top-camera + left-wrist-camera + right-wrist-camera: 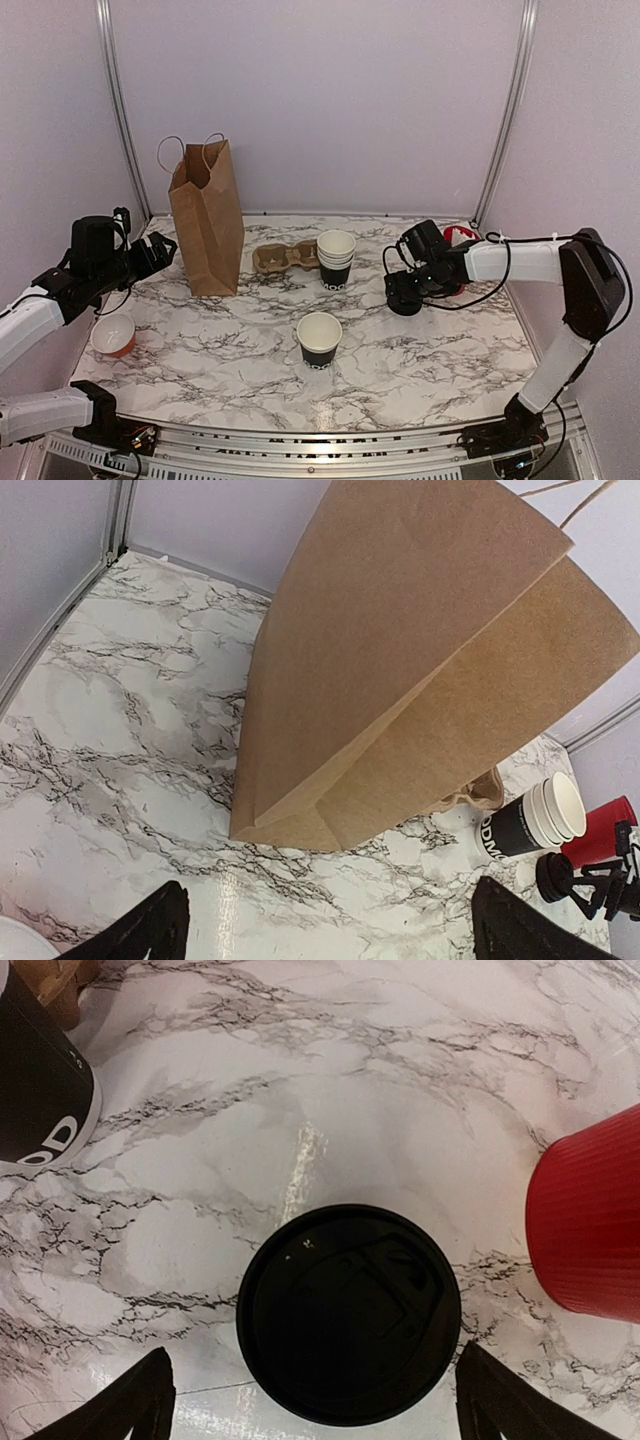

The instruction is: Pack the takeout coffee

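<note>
A brown paper bag (207, 215) stands upright on the marble tabletop (430, 350). Well to the right of the bag, a loose black cup lid (348, 1315) sits under the right gripper (320, 1400), its jaws spread wide and clear of the lid. Left of the bag, the left gripper (330, 930) faces it, jaws released and empty.

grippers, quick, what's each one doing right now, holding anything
Left gripper: open, empty, facing the paper bag.
Right gripper: open, holding nothing, poised over the black lid.
</note>
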`<action>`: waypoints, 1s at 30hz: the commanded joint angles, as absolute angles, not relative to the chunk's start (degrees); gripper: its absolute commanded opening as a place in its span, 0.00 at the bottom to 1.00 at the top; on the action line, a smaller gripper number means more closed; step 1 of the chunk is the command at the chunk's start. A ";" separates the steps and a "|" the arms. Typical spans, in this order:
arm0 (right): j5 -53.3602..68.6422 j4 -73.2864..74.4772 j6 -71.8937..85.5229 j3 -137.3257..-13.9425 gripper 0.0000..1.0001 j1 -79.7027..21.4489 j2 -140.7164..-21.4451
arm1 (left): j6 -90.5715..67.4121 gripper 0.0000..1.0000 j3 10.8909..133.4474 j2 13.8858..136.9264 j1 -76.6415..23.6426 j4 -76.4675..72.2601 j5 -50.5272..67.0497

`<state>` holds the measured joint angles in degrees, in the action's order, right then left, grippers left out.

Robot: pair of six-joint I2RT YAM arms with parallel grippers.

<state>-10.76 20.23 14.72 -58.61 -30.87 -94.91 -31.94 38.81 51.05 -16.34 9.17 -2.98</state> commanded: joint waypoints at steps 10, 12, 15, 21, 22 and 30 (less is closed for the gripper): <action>-9.99 15.62 14.83 -57.88 0.88 -28.35 -99.33 | -31.54 0.99 38.76 51.15 -16.61 7.21 -2.90; -10.38 15.35 14.98 -57.96 0.86 -28.31 -99.56 | -31.52 0.99 38.85 51.24 -16.61 7.21 -2.85; -10.72 15.33 15.01 -58.30 0.83 -28.30 -99.87 | -31.50 0.99 38.86 51.32 -16.61 7.25 -2.90; -11.12 15.55 15.06 -59.22 0.78 -28.34 -100.97 | -31.55 0.99 38.94 51.67 -16.56 7.21 -2.81; -11.12 15.50 15.05 -59.30 0.77 -28.31 -101.13 | -31.53 0.99 38.94 51.68 -16.53 7.23 -2.83; -11.44 16.24 14.93 -59.71 0.71 -28.35 -101.40 | -31.56 0.99 39.11 52.08 -16.60 7.12 -2.65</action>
